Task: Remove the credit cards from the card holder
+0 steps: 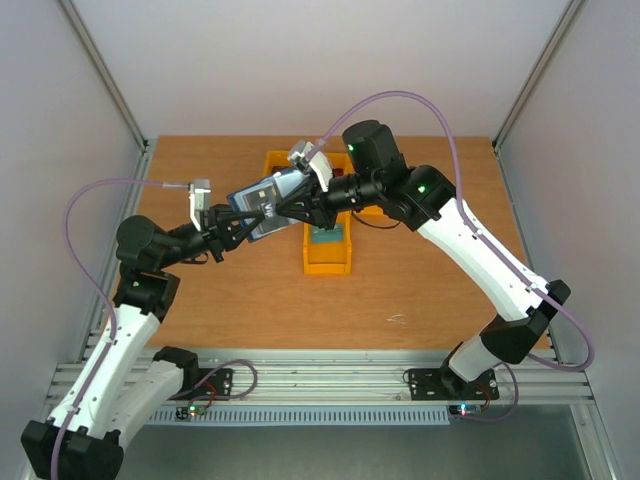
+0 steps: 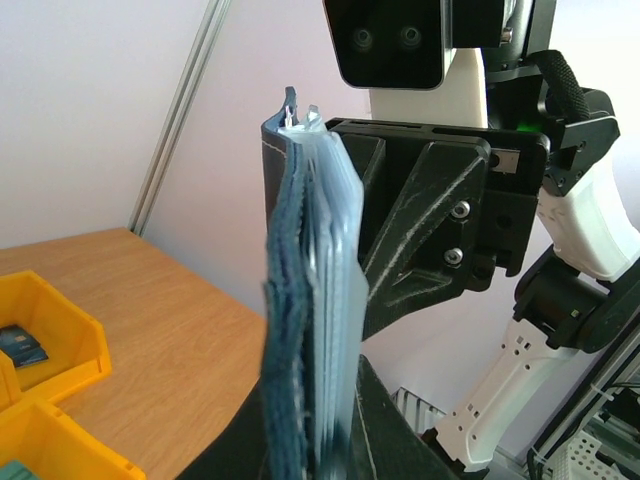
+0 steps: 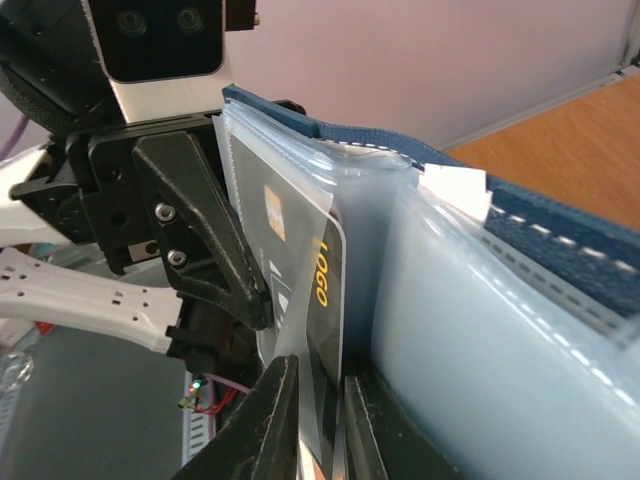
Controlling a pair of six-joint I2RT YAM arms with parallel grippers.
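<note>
Navy cloth and clear sleeves: holder (image 1: pixel 252 200) open in mid-air above the orange wood surface (image 1: pixel 220 290), well clear of it, pinned from both sides. On its left edge, left pincer (image 1: pixel 245 222) clamped tight. Inside it, right pincer (image 3: pixel 320 378) narrowed to a slit on the lower part of a dark card (image 3: pixel 326 290) with yellow "LOGO" lettering, fingers (image 3: pixel 275 410) against either face; sleeve plastic between pad and card or not, cannot tell. Card upright in a clear sleeve, rounded top corner showing, just beside the holder's stitched navy rim. Plenty of bare wood in front of the arms and to either side; less room behind, with yellow bins (image 1: pixel 330 263) under and beyond the right pincer, something teal in the near one, too small to make out. Hardly any gap between the two pincers, black frames close together across the holder. From the left wrist, holder edge-on only, layers packed too tight to count, own fingers cut off by the bottom edge. From above, white lettering on a dark face, between the two pincers' fingertips, legible as "VIP". Bottom of the card out of frame in the right wrist view.
</note>
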